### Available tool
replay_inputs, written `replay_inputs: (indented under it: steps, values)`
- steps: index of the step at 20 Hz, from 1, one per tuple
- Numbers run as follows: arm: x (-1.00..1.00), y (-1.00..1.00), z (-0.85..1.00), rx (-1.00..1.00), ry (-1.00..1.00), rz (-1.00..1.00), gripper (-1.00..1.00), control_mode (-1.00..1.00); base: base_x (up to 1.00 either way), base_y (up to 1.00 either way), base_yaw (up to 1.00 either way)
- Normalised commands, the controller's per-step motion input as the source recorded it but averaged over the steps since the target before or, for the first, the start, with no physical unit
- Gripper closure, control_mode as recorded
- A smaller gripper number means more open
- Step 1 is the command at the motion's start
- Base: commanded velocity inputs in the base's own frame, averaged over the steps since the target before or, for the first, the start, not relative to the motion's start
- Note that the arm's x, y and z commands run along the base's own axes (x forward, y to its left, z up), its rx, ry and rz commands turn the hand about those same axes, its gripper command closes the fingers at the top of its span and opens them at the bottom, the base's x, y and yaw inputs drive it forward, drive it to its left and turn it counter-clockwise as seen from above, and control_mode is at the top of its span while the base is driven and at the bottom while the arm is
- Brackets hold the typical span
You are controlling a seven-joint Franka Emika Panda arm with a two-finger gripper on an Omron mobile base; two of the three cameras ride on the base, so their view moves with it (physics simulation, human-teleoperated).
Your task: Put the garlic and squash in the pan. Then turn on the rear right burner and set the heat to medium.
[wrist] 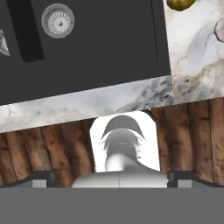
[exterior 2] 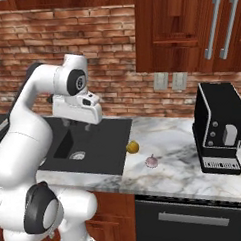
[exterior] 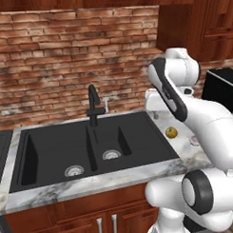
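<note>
Sink basin sits farthest left in the left base view, black and double-bowled, with a drain in each bowl and a dark faucet standing at its back edge against the brick wall. Moving right in that view, the squash lies on the marble counter just past the sink's right rim, yellow and round. At about four o'clock from it, close by on the same counter, is the garlic, a pale pinkish bulb; the two are near each other but apart. Farther right again, at the counter's far end, stands a black coffee machine. My gripper hangs high near the counter's front edge, in front of the sink's right end, well clear of both vegetables, with its jaws spread wide and nothing between them. From my hand camera the squash shows at one o'clock and the garlic at two o'clock.
</note>
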Motion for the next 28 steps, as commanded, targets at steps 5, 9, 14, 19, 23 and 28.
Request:
replay_inputs:
  steps: [5, 9, 14, 19, 23, 28]
  values:
    - [0.00, -0.07, 0.00, -0.09, -0.07, 0.07, -1.00, -1.00, 0.00, 0.00, 0.00]
    - [0.00, -0.24, -0.26, -0.06, -0.16, 0.05, -1.00, -1.00, 0.00, 0.00, 0.00]
    - [0.04, -0.31, -0.46, -0.01, -0.29, 0.01, -1.00, -1.00, 0.00, 0.00, 0.00]
    - [0.47, -0.21, -0.13, 0.00, -0.10, 0.00, -1.00, -1.00, 0.00, 0.00, 0.00]
    - [0.74, -0.10, 0.00, 0.00, 0.00, -0.02, -1.00, -1.00, 0.00, 0.00, 0.00]
    - [0.78, -0.15, -0.01, 0.00, 0.00, -0.01, -1.00, -1.00, 0.00, 0.00, 0.00]
